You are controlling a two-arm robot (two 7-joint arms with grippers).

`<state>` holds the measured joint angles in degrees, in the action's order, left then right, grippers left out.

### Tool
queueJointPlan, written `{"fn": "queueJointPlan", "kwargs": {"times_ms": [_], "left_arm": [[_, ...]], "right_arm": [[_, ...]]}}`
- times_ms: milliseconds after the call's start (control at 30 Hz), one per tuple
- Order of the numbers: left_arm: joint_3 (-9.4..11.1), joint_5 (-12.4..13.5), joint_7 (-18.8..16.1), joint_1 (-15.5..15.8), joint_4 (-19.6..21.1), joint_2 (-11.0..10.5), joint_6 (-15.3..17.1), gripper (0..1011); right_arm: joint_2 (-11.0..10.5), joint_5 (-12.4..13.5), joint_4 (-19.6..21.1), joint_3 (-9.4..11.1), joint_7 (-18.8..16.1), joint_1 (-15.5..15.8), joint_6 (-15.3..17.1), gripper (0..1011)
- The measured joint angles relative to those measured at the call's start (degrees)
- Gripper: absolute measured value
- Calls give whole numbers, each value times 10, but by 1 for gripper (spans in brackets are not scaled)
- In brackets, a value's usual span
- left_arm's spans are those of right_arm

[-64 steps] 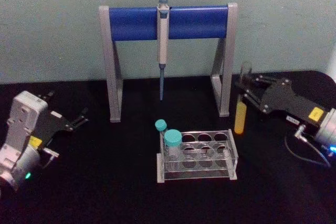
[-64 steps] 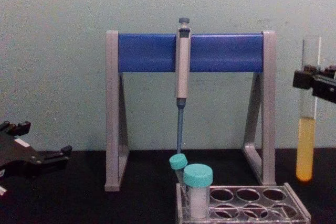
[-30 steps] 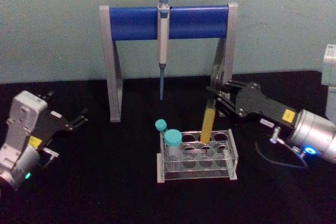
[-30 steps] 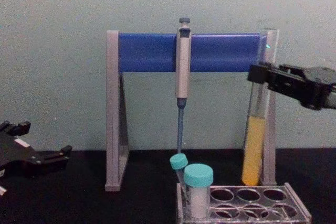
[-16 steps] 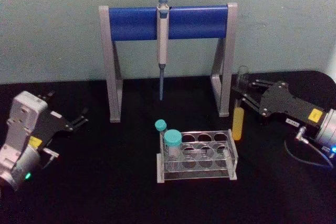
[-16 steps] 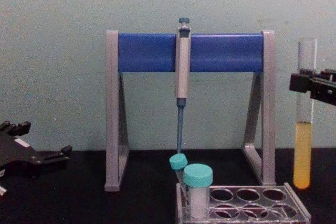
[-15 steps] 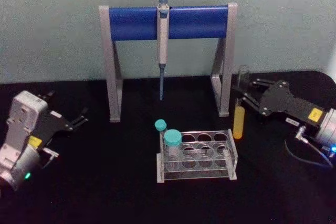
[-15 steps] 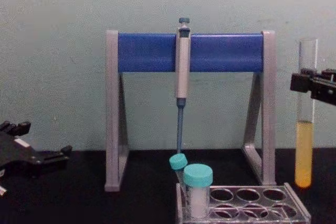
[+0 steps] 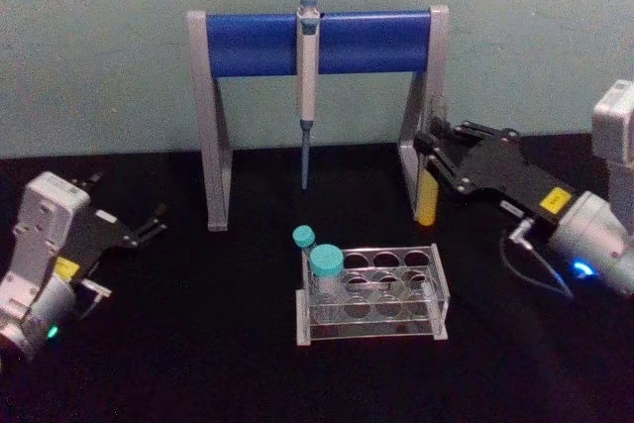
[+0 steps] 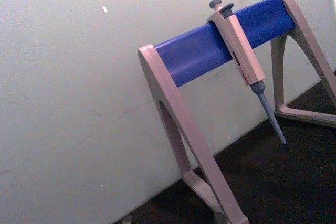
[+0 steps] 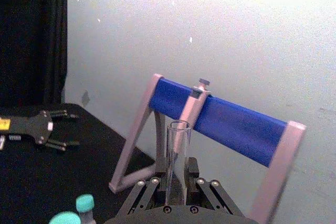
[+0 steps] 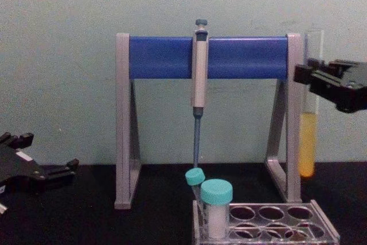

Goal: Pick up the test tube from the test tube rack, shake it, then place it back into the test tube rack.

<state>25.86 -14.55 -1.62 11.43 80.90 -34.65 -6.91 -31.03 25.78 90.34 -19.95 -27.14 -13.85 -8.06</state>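
Right gripper (image 9: 433, 148) pinches slim glass test tube (image 9: 427, 200) upright, seemingly just beside stand leg (image 9: 432, 66), apart from holed plastic test tube rack (image 9: 372, 296); left gripper (image 9: 153, 224) parked left, spread.

Upright test tube (image 9: 427, 201) aloft, seemingly beyond test tube rack (image 9: 369, 324).

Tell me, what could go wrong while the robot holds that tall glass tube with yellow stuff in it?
1. The long clear glass test tube with yellow liquid has no cap, so hard shaking in the right gripper might splash liquid out.
2. It hangs close to the grey leg of the blue-barred pipette stand; a swing could knock glass against it.
3. Lowering it into the clear plastic test tube rack, it might miss a hole.
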Motion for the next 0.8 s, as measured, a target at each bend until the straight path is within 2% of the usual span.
{"fn": "queueJointPlan", "kwargs": {"times_ms": [200, 367, 500, 667, 700, 800], "left_arm": [[0, 0, 0, 0, 0, 0, 0, 1001], [0, 0, 0, 0, 0, 0, 0, 1001], [0, 0, 0, 0, 0, 0, 0, 1001], [0, 0, 0, 0, 0, 0, 0, 1002], [0, 0, 0, 0, 0, 0, 0, 1002], [0, 0, 0, 0, 0, 0, 0, 1001]], "right_arm": [[26, 5, -13, -6, -14, -9, -2, 235], [35, 36, -20, -11, -58, -16, 5, 235], [26, 64, -18, -15, -94, -18, 14, 235], [0, 104, -10, -16, -138, -16, 26, 235], [0, 104, -10, -16, -138, -16, 26, 235], [-23, 116, -2, -16, -152, -11, 35, 235]]}}
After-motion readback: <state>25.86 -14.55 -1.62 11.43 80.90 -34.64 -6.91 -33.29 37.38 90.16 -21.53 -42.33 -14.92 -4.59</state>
